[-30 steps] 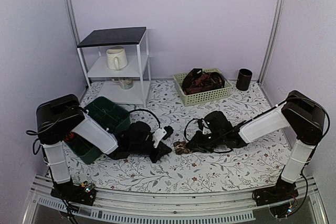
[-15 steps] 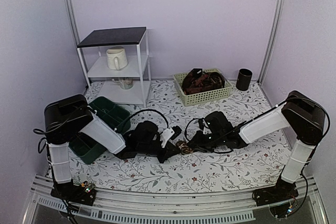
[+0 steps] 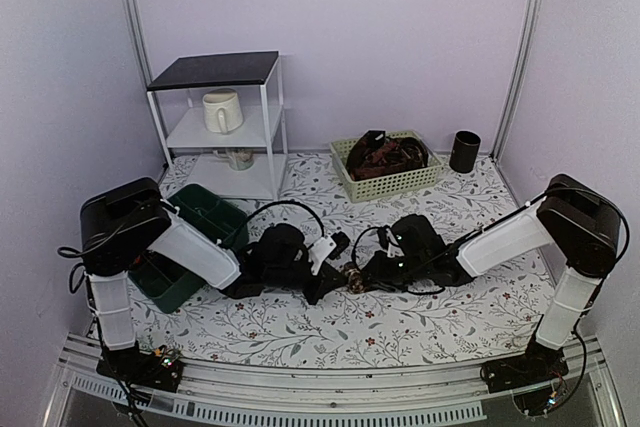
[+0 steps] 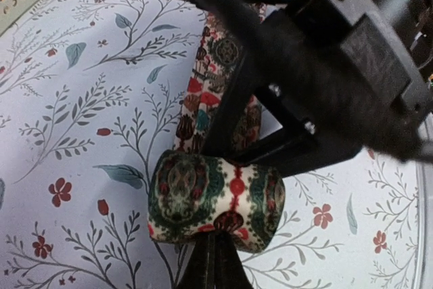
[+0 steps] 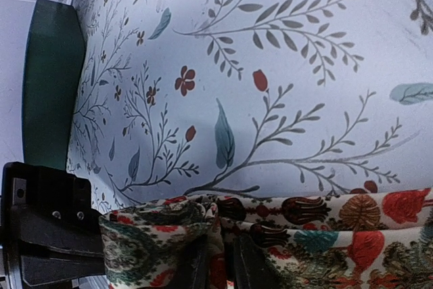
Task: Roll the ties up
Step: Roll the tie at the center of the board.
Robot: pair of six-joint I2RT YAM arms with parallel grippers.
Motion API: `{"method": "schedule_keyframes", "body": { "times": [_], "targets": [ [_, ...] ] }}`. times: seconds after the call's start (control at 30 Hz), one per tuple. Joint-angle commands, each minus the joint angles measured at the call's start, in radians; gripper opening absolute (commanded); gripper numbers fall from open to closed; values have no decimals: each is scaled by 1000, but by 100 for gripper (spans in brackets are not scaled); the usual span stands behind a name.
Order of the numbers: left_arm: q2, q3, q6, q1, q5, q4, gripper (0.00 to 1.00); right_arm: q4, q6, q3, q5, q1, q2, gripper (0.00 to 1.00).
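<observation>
A patterned tie, cream with green and red motifs, lies at the table's middle (image 3: 351, 278). In the left wrist view its end is wound into a short coil (image 4: 216, 197), with the flat strip (image 4: 203, 93) running away from it. My left gripper (image 4: 215, 240) is shut on the coil's near edge. My right gripper (image 5: 222, 252) is part open around a fold of the same tie (image 5: 325, 225), right beside the coil. In the top view both grippers, left (image 3: 336, 276) and right (image 3: 364, 276), meet at the tie. Several darker ties (image 3: 385, 155) fill a basket.
A pale green basket (image 3: 420, 183) stands at the back centre, with a black cup (image 3: 464, 151) to its right. A white shelf (image 3: 262, 137) with a mug (image 3: 222, 111) stands at back left. A dark green bin (image 3: 195, 222) sits by the left arm and shows in the right wrist view (image 5: 51, 79).
My left gripper has moved a little to the right, beside the right gripper at the tie. The right arm has hardly moved.
</observation>
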Motion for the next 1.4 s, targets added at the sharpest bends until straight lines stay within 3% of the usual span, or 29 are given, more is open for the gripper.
{"method": "schedule_keyframes", "body": {
  "times": [0.0,0.5,1.07,1.37],
  "targets": [
    [-45,0,11,-9,-2,6,0,18,41,6,-28,36,5,16],
    [-20,14,11,-10,43,-7,0,-48,13,-13,108,32,-57,16],
    [37,71,13,-10,56,-60,0,-107,-19,-12,132,32,-86,4],
    [49,93,17,-11,58,-73,0,-112,-3,-55,178,32,-138,20]
  ]
}}
